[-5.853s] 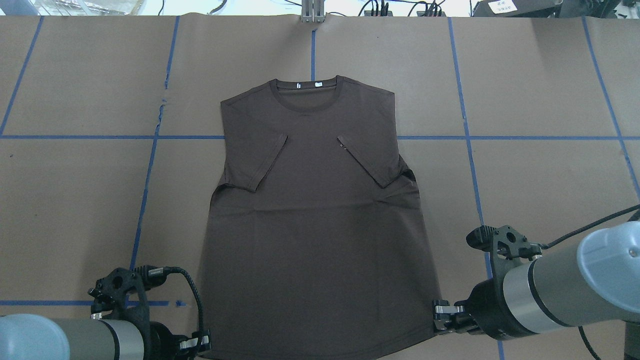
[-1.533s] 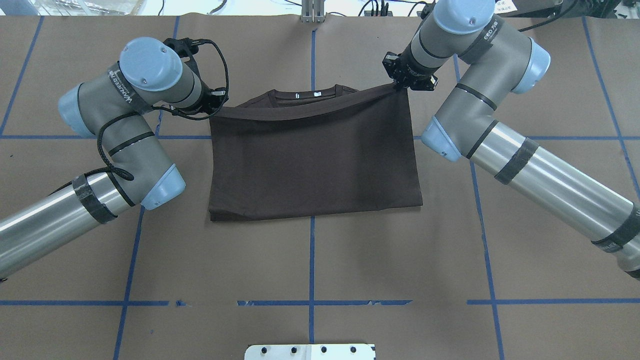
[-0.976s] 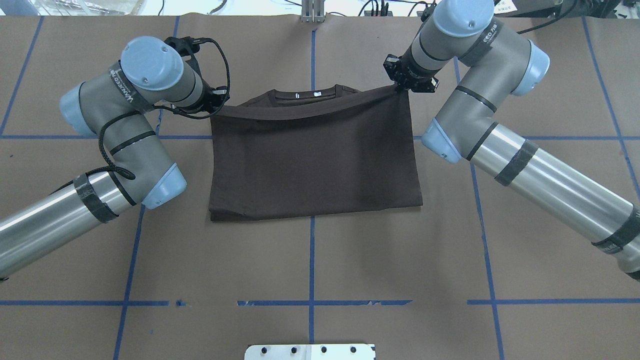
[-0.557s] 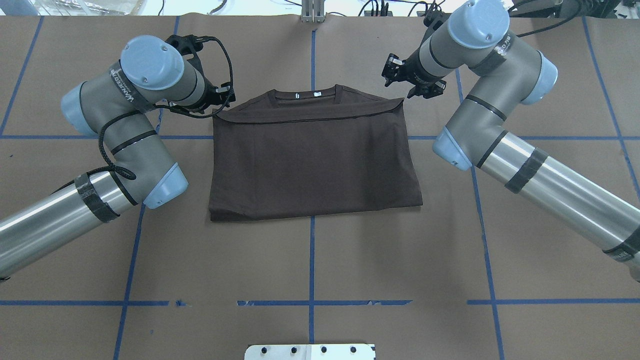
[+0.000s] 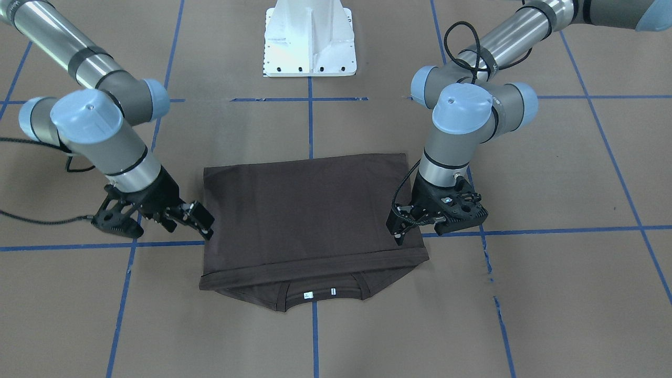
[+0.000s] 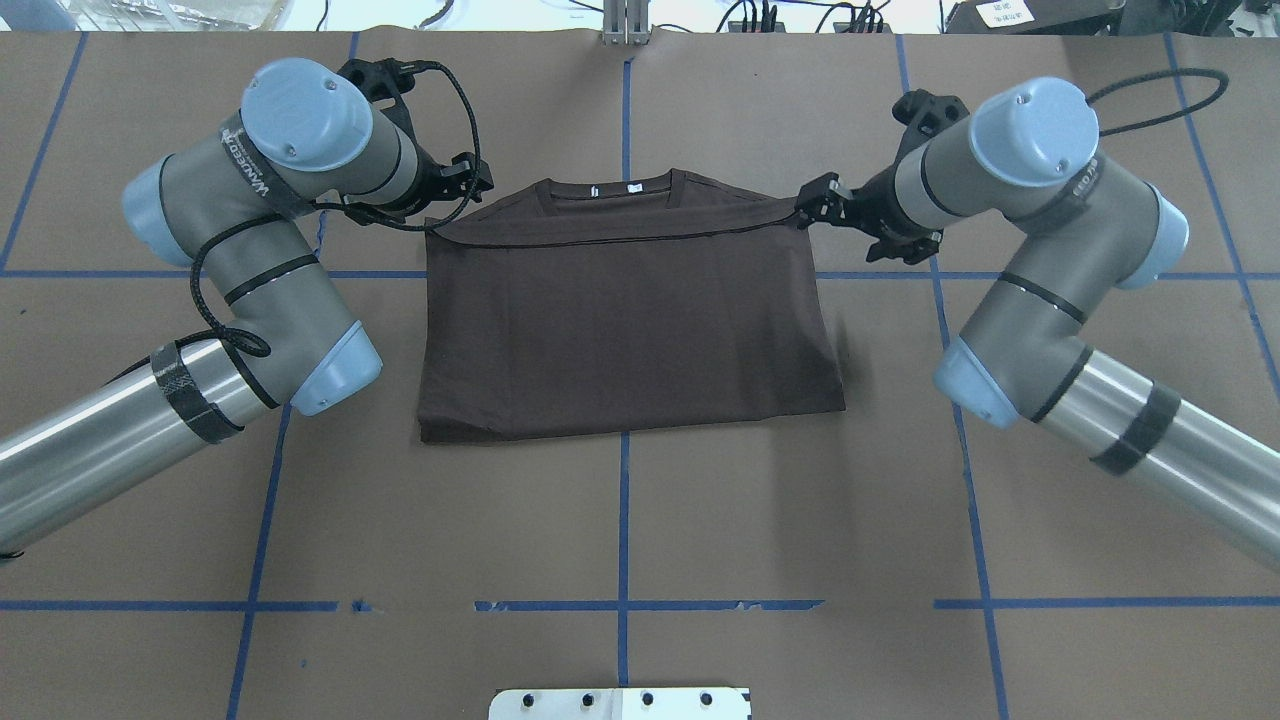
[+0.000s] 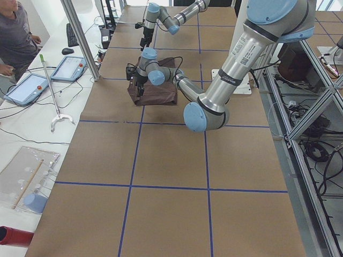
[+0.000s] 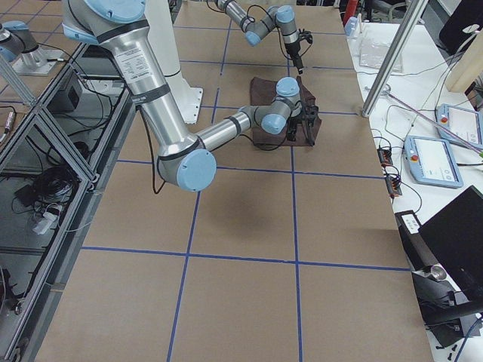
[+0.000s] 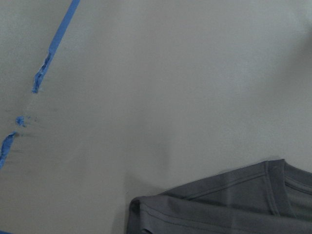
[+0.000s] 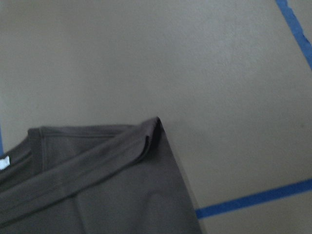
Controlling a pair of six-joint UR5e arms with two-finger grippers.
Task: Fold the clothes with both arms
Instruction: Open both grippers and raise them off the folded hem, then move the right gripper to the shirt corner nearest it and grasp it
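Observation:
The dark brown T-shirt (image 6: 625, 320) lies flat on the brown table paper, folded in half. Its hem rests just short of the collar (image 6: 610, 190), and the white neck tags show. My left gripper (image 6: 458, 192) hovers at the shirt's far left corner, open and holding nothing. My right gripper (image 6: 825, 210) sits beside the far right corner, also open and empty. In the front-facing view the left gripper (image 5: 401, 231) is on the right and the right gripper (image 5: 194, 226) on the left. Each wrist view shows a free shirt corner (image 9: 219, 204) (image 10: 97, 195) on the table.
Blue tape lines (image 6: 622, 520) grid the table paper. The white pedestal base (image 6: 620, 703) stands at the near edge. A person (image 7: 16, 32) stands beyond the table's far side beside tablets (image 7: 24, 88) and a pole (image 7: 80, 37).
Both grippers carried the hem up to the collar and let go. Since then the right arm has swung down toward the shirt's right corner. The left gripper has barely shifted.

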